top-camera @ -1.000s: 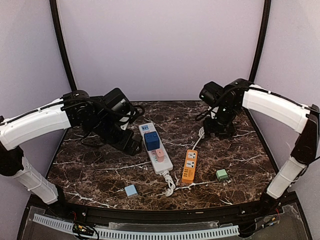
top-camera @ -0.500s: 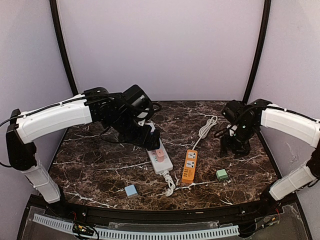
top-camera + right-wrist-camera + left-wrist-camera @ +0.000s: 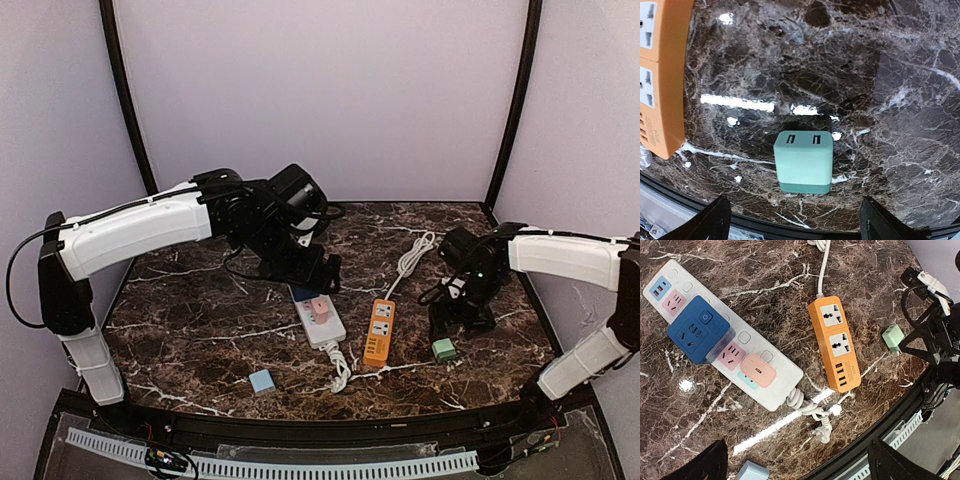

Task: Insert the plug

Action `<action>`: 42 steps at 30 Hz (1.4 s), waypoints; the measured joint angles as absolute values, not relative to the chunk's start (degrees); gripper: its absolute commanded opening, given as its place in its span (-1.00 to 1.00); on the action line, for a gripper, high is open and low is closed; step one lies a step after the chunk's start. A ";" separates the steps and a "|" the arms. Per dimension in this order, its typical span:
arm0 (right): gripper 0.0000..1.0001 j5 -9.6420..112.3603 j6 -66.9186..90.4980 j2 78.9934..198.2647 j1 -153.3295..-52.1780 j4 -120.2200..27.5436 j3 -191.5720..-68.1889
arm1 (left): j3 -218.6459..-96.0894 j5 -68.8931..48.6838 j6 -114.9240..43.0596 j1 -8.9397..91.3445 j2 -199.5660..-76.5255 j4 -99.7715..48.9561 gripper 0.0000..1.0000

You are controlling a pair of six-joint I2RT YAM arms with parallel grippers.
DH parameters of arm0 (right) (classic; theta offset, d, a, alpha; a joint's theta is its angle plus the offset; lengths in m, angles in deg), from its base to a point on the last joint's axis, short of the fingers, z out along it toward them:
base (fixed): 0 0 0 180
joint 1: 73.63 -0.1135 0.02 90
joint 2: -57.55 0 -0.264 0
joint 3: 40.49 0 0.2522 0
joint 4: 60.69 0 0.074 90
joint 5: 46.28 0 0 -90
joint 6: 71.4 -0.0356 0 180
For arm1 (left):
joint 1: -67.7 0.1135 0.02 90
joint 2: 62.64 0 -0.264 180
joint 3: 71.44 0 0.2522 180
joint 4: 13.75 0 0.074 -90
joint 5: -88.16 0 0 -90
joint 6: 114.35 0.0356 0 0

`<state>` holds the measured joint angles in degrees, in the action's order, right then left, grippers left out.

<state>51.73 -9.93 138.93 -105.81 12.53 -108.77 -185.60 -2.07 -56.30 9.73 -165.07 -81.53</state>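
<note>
A mint-green plug (image 3: 804, 162) lies on the dark marble table (image 3: 200, 330), right of the orange power strip (image 3: 379, 330). It also shows in the top view (image 3: 444, 349). My right gripper (image 3: 800, 222) is open and hovers just above the plug, its fingers wide on either side; in the top view it (image 3: 460, 315) sits just behind the plug. My left gripper (image 3: 800, 465) is open and empty above the white power strip (image 3: 785, 375), which carries a blue cube adapter (image 3: 699, 330) and a pink plug (image 3: 759, 371). In the top view it (image 3: 310, 272) covers the strip's far end.
A light-blue plug (image 3: 262, 381) lies near the front edge. The white strip's coiled cord and plug (image 3: 812, 407) lie in front of its near end. The orange strip's white cable (image 3: 412, 255) runs to the back. The black table rim (image 3: 400, 425) is close to the green plug.
My left arm swung right, over the far end of the white strip. My right arm moved from the back right forward and down, to just over the green plug.
</note>
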 measured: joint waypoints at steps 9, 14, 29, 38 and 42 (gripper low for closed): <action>0.69 51.42 -9.91 139.61 -106.16 8.79 -102.60 | -182.98 -3.34 -56.80 9.73 -164.57 -80.61 0.93; 0.56 50.55 -10.39 141.45 -107.28 6.67 -102.04 | -180.09 -3.67 -57.72 9.73 -163.59 -79.76 0.92; 0.00 49.24 -12.25 144.46 -112.39 5.10 -101.16 | -175.04 -3.80 -58.61 9.73 -160.00 -77.38 0.91; 0.33 48.95 -13.97 144.16 -112.65 4.94 -101.18 | -174.98 -3.95 -57.91 9.73 -160.00 -76.42 0.91; 0.31 48.67 -15.04 143.68 -112.65 4.86 -101.18 | -174.93 -4.04 -57.43 9.73 -160.00 -75.91 0.91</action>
<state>48.67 -15.04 143.68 -112.65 4.86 -101.18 -174.93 -4.04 -57.43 9.73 -160.00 -75.91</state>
